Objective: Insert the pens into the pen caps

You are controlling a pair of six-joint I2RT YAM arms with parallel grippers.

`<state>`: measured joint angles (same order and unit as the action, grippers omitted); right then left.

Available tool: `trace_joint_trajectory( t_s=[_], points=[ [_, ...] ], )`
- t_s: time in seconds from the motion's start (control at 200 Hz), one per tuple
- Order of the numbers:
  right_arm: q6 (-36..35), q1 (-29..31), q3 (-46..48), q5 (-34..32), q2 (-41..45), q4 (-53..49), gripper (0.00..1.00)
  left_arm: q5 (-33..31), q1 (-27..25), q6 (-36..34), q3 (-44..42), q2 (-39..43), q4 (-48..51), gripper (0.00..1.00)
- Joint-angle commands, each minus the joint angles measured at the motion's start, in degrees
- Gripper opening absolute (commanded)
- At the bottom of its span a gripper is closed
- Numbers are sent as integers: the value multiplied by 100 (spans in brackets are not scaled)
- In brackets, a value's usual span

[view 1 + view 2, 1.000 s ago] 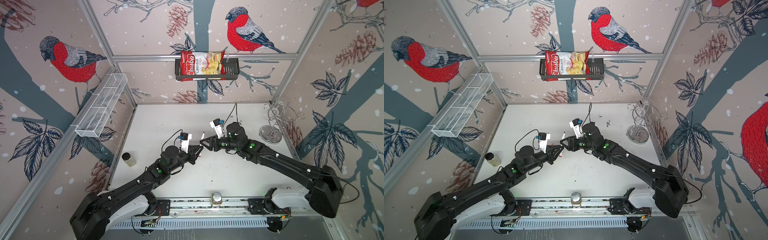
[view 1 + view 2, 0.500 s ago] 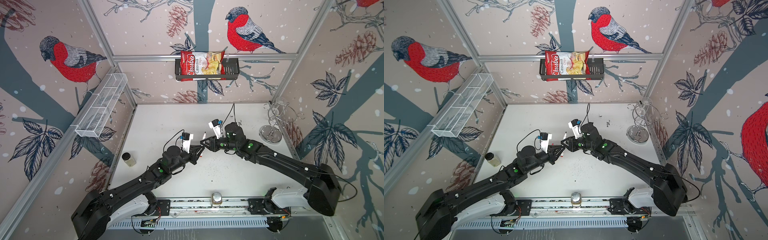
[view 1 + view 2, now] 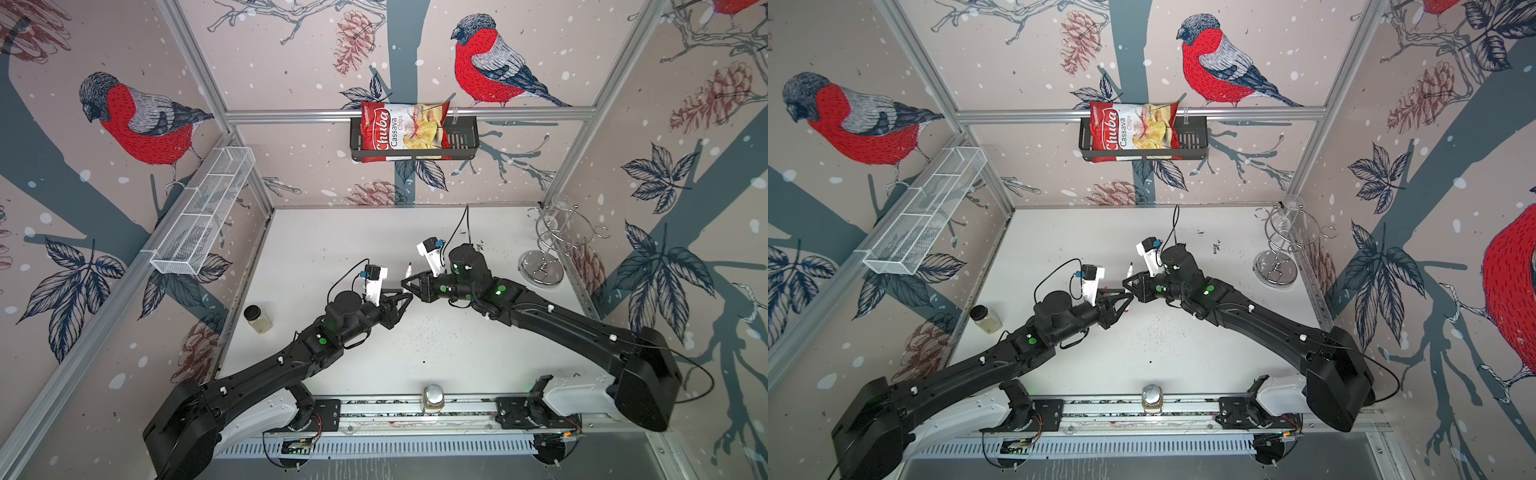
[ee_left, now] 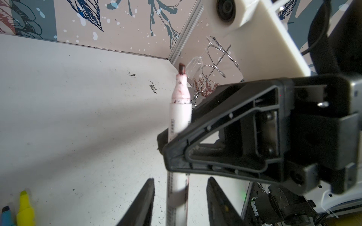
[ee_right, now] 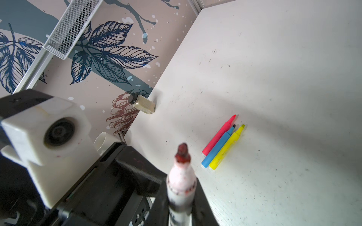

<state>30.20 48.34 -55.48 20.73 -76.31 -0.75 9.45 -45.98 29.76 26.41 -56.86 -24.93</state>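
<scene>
The white pen [image 4: 180,117] with a stained red tip stands upright above the table's middle, small in both top views [image 3: 408,272] [image 3: 1129,270]. My right gripper [image 5: 181,197] [image 3: 409,284] is shut on its barrel. My left gripper [image 4: 180,181] [image 3: 1130,297] is open just below; its fingers [image 4: 148,197] flank the lower barrel with a gap on each side. The pink pen [image 5: 219,135], blue pen [image 5: 218,147] and yellow pen [image 5: 227,148] lie side by side on the table, uncapped. The pen caps are out of view.
A black-lidded jar [image 3: 257,319] stands by the left wall and another jar [image 3: 433,398] on the front rail. A wire glass stand [image 3: 544,249] occupies the back right corner. A mesh shelf [image 3: 203,216] and a basket with a chips bag [image 3: 405,133] hang on the walls.
My left gripper, earlier shut on the white pen, has opened. My right gripper, earlier open beside it, has closed on the barrel. Both arms stay nearly in place.
</scene>
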Motion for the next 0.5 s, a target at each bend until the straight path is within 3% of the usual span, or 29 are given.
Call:
trace_joint_trajectory(
  t_s=[0.0,0.12,0.495],
  points=[
    [-72,7,1,-139,99,75,10,247,-16,-96,-14,17,-44,48],
    [-174,16,19,-29,160,81,9,331,-16,-76,-48,-68,-34,47],
    [-495,200,-111,-85,129,-206,9,513,-14,4,8,-182,-163,32]
  ],
)
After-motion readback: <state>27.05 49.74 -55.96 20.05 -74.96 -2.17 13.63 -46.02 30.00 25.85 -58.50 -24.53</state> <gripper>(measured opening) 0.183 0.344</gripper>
